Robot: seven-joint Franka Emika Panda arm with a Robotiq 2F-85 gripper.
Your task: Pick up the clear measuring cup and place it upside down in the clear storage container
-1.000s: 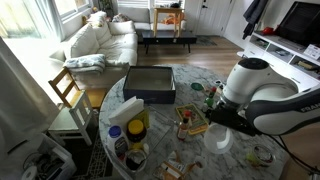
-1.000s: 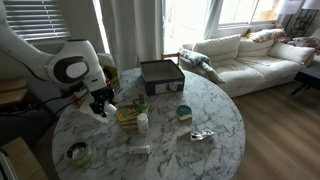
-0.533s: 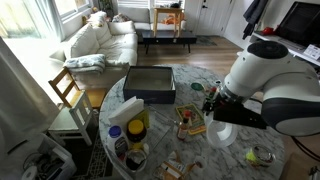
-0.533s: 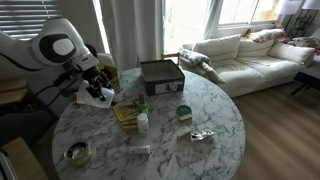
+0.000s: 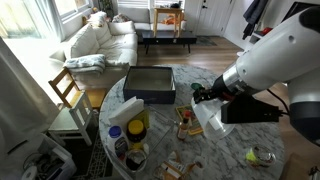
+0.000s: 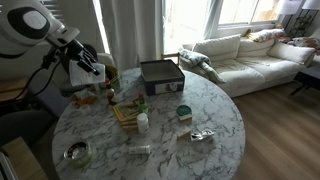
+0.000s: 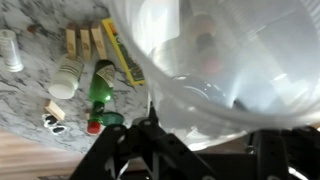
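In an exterior view, the arm reached in over the round marble surface (image 5: 165,110). Its end effector (image 5: 212,99) hung above the clutter, pinching the clear measuring cup (image 5: 209,120). The cup was off the surface, a pale translucent shape just below the black fingers. The storage container (image 5: 150,84), dark grey with a lighter rim, sat on the far part of the surface, well apart from the cup. A small bowl (image 5: 260,155) stood near the front edge under the arm. A wooden chair (image 5: 67,91) stood beside the surface and a pale sofa (image 5: 100,40) lay beyond it.

In an exterior view from across the room, the end effector (image 6: 88,74) was high over the edge of the surface (image 6: 200,150). The cup beneath it was too blurred to make out clearly. The storage container (image 6: 160,73) lay at the far edge, apart from the end effector. A white bottle (image 6: 143,122) and a green bottle (image 6: 142,105) stood near the middle, and the bowl (image 6: 77,153) sat near the front.

In the wrist view, the cup (image 7: 220,55) filled most of the picture, its clear wall pinched by the end effector (image 7: 205,125). Past it lay the green bottle (image 7: 100,85) with a red cap, the white bottle (image 7: 68,76) and a row of wooden blocks (image 7: 84,41).
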